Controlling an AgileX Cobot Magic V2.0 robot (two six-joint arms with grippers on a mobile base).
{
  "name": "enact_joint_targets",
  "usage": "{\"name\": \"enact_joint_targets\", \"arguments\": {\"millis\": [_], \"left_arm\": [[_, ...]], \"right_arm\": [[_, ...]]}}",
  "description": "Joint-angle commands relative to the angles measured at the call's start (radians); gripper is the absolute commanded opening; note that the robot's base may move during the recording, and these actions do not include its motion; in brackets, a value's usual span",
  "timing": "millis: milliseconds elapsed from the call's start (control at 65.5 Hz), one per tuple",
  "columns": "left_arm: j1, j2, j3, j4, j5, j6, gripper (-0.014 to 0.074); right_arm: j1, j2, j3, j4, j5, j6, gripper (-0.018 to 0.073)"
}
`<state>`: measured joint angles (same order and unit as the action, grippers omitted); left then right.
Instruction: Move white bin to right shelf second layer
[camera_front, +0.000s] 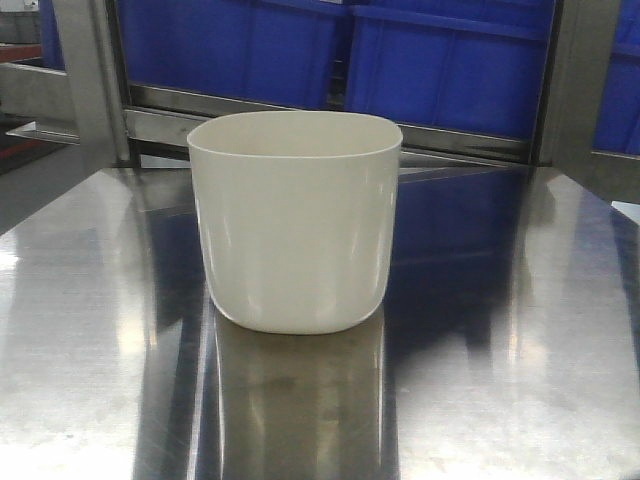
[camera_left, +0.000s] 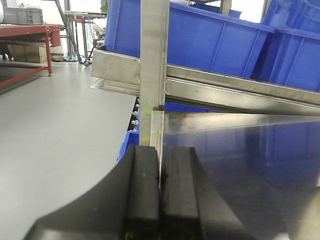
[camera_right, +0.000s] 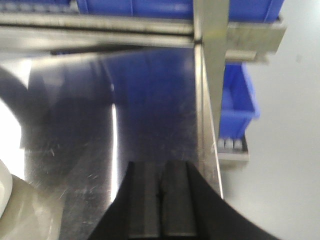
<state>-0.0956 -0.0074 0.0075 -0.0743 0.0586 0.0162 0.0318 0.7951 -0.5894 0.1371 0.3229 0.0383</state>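
One white bin (camera_front: 295, 225) stands upright in the middle of the steel table (camera_front: 520, 390), untouched, so by my reckoning the grasp is not yet begun. The left gripper (camera_left: 160, 197) and right gripper (camera_right: 161, 202) hang near the table's left and right edges, fingers pressed together, holding nothing. Next, I'd say, both must open and flank the bin. At least two blue crates (camera_front: 440, 60) sit on the rack beyond.

The left tool (camera_left: 160, 160) and right tool (camera_right: 161, 172) are matte black, blocky, flaring into curved bases.
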Motion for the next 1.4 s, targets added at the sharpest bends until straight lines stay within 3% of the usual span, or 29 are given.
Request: {"name": "enact_joint_targets", "arguments": {"millis": [0, 76, 229, 305, 885, 1389], "left_arm": [[-0.006, -0.003, 0.037, -0.009, -0.086, -0.010, 0.0085], [-0.006, -0.003, 0.037, -0.009, -0.086, -0.010, 0.0085], [-0.006, -0.003, 0.037, -0.009, -0.086, -0.010, 0.0085], [-0.006, -0.003, 0.037, -0.009, -0.086, -0.010, 0.0085], [-0.006, -0.003, 0.037, -0.009, -0.086, -0.010, 0.0085], [-0.006, -0.003, 0.037, -0.009, -0.086, -0.010, 0.0085]], "right_arm": [[0.004, 0.119, -0.156, -0.007, 0.085, -0.002, 0.0066], [0.005, 0.218, -0.273, 0.025, 0.251, -0.002, 0.0138], [0.022, 0.383, -0.484, 0.078, 0.532, -0.002, 0.0485], [0.052, 0.429, -0.554, 0.078, 0.586, -0.002, 0.0550], [0.324, 0.653, -0.815, 0.135, 0.610, -0.002, 0.0550], [0.429, 0.888, -0.994, 0.118, 0.677, 0.017, 0.0550]]}}
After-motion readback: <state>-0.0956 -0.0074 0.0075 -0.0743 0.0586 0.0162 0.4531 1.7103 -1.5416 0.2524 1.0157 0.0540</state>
